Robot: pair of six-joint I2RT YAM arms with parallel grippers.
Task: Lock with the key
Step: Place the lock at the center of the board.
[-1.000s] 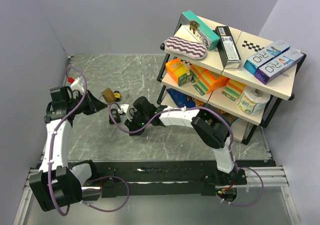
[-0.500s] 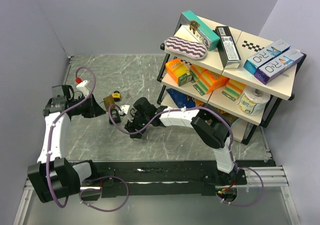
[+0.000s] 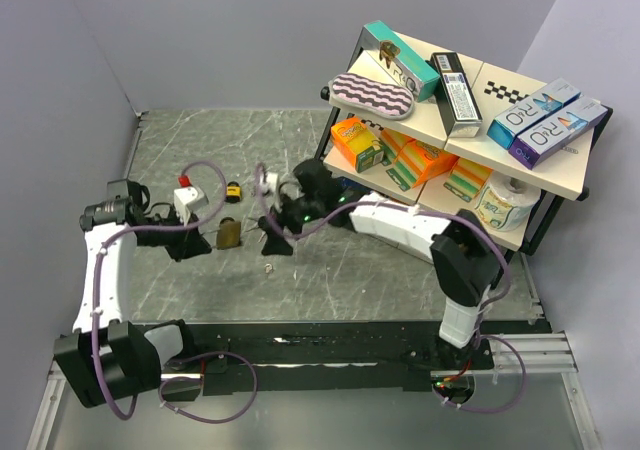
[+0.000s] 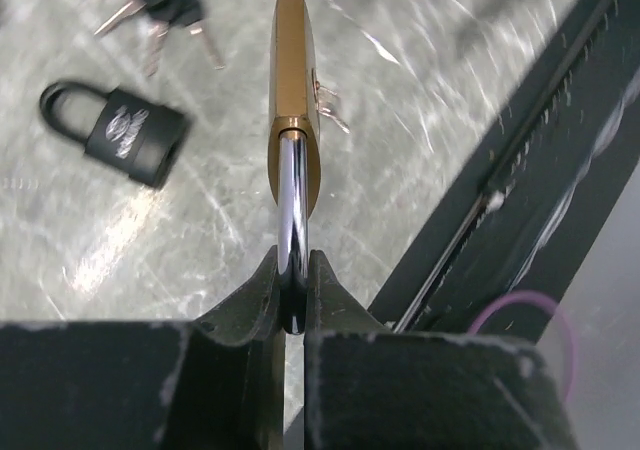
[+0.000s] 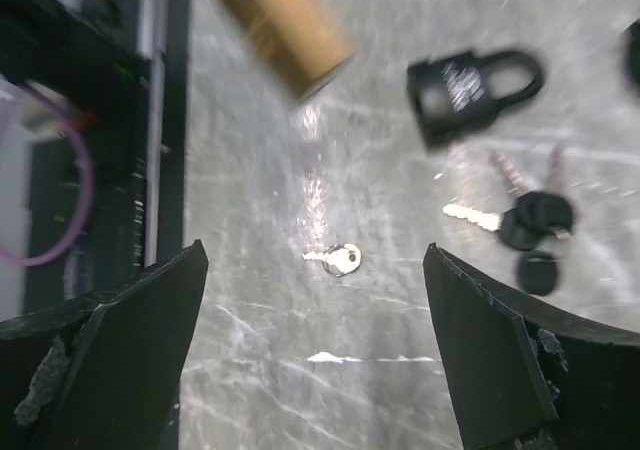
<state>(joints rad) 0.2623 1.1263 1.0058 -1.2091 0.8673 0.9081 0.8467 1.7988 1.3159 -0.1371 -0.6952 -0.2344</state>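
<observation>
My left gripper (image 4: 292,270) is shut on the chrome shackle of a brass padlock (image 4: 293,100), which it holds well above the marble table; in the top view the padlock (image 3: 228,234) sticks out from the left gripper (image 3: 200,238) toward the right arm. A small silver key (image 5: 335,259) lies loose on the table (image 3: 200,140). It sits below and between the wide-open fingers of my right gripper (image 5: 314,255), which hold nothing. From above, the key (image 3: 268,267) lies just nearer than the right gripper (image 3: 273,233).
A black padlock (image 4: 125,132) and a bunch of black-headed keys (image 4: 170,0) lie on the table beyond the brass one. A stocked shelf rack (image 3: 450,120) stands at the right. The black frame rail (image 3: 300,340) runs along the near edge.
The right gripper has opened wide and risen, and the silver key now lies loose on the table. The left arm carried the brass padlock nearer.
</observation>
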